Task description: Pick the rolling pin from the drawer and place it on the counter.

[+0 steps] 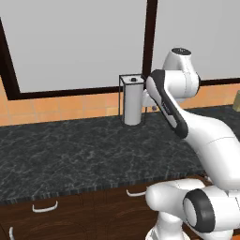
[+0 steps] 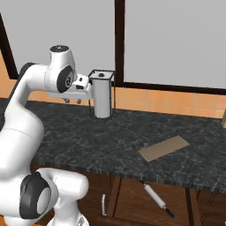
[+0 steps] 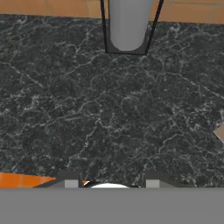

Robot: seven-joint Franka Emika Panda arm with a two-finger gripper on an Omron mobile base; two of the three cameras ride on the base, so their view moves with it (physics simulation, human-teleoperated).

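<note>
The rolling pin, slim and white-grey with dark tips, lies slanted in the open drawer below the counter's front edge, at the lower right of the right base view. The black marble-veined counter spans all views. My gripper hangs high over the counter's back left part, just left of the paper towel roll and far from the pin. In the hand view its fingertips stand wide apart, open, with only counter beneath. The arm mostly hides the gripper in the left base view.
An upright white paper towel roll in a wire holder stands at the counter's back, also seen as the roll and the roll. A flat tan board lies on the counter right of centre. Dark cabinets with white handles sit below.
</note>
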